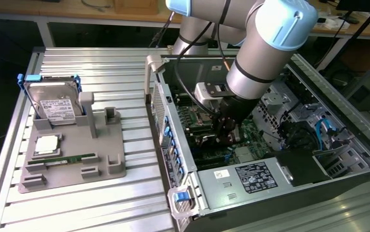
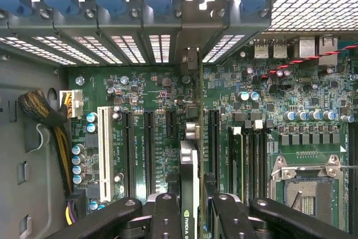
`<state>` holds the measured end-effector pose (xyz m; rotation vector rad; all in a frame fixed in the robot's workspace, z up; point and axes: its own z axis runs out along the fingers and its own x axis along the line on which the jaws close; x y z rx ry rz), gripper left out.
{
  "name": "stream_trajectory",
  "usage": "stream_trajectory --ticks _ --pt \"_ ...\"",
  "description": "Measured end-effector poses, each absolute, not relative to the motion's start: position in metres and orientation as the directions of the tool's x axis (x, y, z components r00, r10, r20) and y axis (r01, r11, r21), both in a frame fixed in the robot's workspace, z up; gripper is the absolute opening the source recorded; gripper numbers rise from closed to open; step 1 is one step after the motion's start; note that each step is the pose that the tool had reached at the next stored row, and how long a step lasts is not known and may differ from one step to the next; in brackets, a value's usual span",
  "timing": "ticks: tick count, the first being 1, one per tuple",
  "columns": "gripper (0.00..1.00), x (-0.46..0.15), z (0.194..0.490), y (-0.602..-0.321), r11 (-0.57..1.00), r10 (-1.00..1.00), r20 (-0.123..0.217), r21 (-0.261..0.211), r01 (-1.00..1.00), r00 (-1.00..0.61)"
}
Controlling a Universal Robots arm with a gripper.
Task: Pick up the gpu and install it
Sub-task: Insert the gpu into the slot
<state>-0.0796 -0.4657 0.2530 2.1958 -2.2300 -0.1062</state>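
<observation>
1. The gripper (image 2: pixel 193 208) is closed narrowly on the gpu (image 2: pixel 190 177), which stands edge-on over the motherboard (image 2: pixel 145 93), inside the case (image 1: pixel 339 159).
2. The card looks light, stiff and fragile (bare components, thin board); its upper edge seems the safest hold.
3. The wrist view shows the card lined up among the slots (image 2: pixel 213 138), its bracket end towards the rear grilles.
4. The exterior view adds the arm reaching into the case, and the tray (image 1: pixel 75 159) beside it with the drive (image 1: pixel 55 104).

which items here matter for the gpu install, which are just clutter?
Job: thin dark gpu card with silvery bracket, edge-on between the gripper fingers; green motherboard; open computer case.
Lying about: silver hard drive, narrow green memory stick, grey holder tray.
</observation>
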Motion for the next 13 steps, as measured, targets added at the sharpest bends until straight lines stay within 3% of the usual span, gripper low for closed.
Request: stream_trajectory --ticks 13 --pt "0.27 -0.0795 0.2530 -0.4657 0.014 -0.999 -0.040 0.055 -0.998 -0.017"
